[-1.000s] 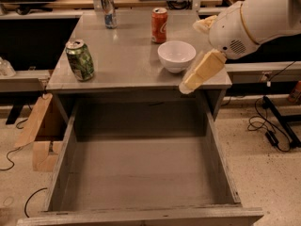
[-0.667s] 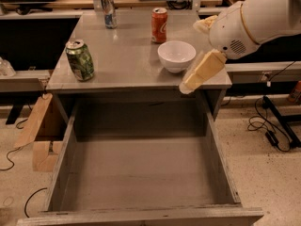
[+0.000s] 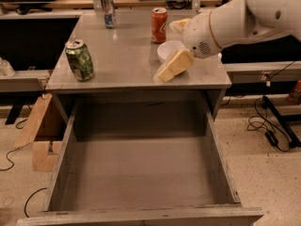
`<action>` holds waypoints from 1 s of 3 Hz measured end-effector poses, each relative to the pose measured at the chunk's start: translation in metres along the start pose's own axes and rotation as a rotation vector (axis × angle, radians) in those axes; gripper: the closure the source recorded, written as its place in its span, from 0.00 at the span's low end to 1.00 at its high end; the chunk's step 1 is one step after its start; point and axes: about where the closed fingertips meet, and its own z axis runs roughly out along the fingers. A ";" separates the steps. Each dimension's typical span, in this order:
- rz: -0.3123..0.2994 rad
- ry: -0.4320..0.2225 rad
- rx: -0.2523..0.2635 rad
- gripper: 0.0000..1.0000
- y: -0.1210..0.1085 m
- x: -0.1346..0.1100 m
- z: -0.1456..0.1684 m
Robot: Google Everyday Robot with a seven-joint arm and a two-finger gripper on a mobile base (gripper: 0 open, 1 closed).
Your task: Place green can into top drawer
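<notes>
- The green can (image 3: 80, 60) stood upright near the left front edge of the grey table (image 3: 127, 55), untouched and well apart from the arm.
- The top drawer (image 3: 141, 178) was pulled fully out below the tabletop, its worn bottom bare.
- The gripper (image 3: 169, 48) hung over the table's right side, its two cream fingers (image 3: 175, 65) spread apart and holding nothing, one on each side of a white bowl (image 3: 162, 54).
- An orange-red can (image 3: 159, 25) stood just behind the bowl, and a silver-blue slim can (image 3: 108, 11) stood near the back edge.
</notes>
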 end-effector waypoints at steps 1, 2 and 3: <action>0.054 -0.070 0.023 0.00 -0.010 0.003 0.039; 0.139 -0.200 0.067 0.00 -0.021 0.008 0.080; 0.158 -0.316 0.076 0.00 -0.037 -0.011 0.115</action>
